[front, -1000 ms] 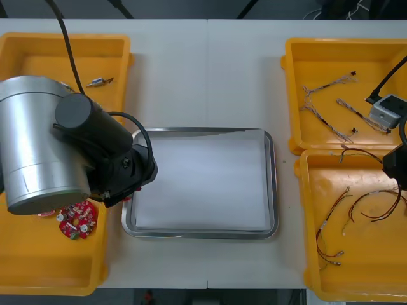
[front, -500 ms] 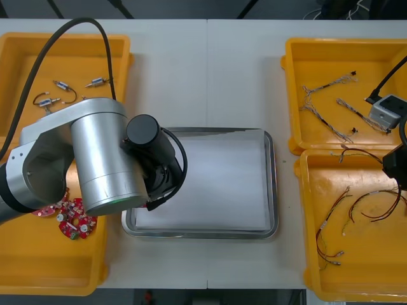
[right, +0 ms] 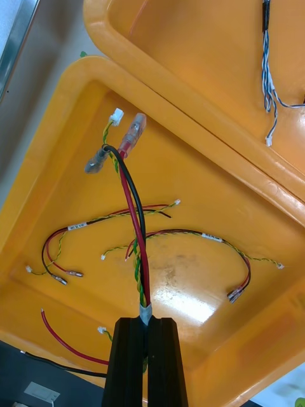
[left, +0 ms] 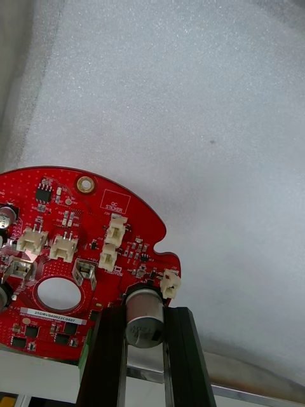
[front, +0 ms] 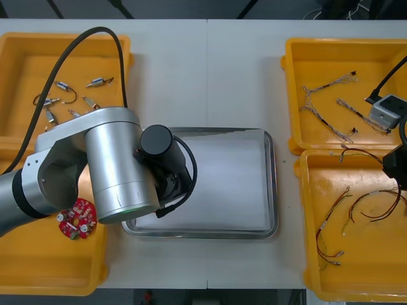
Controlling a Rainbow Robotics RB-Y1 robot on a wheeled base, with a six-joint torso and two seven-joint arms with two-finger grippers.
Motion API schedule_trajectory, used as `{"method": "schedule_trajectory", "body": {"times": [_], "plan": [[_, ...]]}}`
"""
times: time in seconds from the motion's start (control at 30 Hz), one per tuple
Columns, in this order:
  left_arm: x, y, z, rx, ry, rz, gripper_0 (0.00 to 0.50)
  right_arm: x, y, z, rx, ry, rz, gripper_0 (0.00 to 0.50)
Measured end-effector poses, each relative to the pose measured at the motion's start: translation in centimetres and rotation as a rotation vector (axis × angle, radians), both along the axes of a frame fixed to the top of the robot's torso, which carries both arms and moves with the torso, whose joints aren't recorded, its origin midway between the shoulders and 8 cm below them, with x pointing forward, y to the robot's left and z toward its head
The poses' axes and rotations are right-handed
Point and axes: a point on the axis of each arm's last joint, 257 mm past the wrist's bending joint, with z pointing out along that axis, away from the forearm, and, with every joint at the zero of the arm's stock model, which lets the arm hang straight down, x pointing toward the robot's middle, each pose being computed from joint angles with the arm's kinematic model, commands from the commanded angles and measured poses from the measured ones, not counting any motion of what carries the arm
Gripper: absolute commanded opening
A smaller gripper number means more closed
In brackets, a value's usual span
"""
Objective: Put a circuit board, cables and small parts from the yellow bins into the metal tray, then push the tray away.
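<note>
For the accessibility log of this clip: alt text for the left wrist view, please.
The left gripper holds a round red circuit board by its edge, fingers shut either side of a silver cylindrical component, over the white inside of the metal tray.

Right tool (right: 147, 323) pinched tight on a red, black and yellow-green cable (right: 136, 235). Under it, a bin (right: 76, 159) with loose cables (right: 95, 219). Blue and white cable (right: 267, 70) in next bin (right: 190, 38).
</note>
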Motion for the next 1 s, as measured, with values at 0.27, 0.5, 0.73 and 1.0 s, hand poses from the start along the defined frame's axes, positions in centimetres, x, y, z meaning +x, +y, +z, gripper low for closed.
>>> {"method": "schedule_trajectory", "body": {"times": [0.27,0.5,0.73,1.0], "plan": [[0.7,0.3,-1.1,0.003,0.003,0.016,0.002,0.0,0.0,0.0,0.0,0.0,0.0,0.0],[1.2,0.1,-2.6,-0.004,0.019,0.025,0.004,0.0,0.0,0.0,0.0,0.0,0.0,0.0],[0.6,-0.4,-3.2,-0.001,0.03,0.01,0.004,0.0,0.0,0.0,0.0,0.0,0.0,0.0],[0.3,-0.7,-4.3,-0.007,0.043,0.001,0.01,0.0,0.0,0.0,0.0,0.0,0.0,0.0]]}}
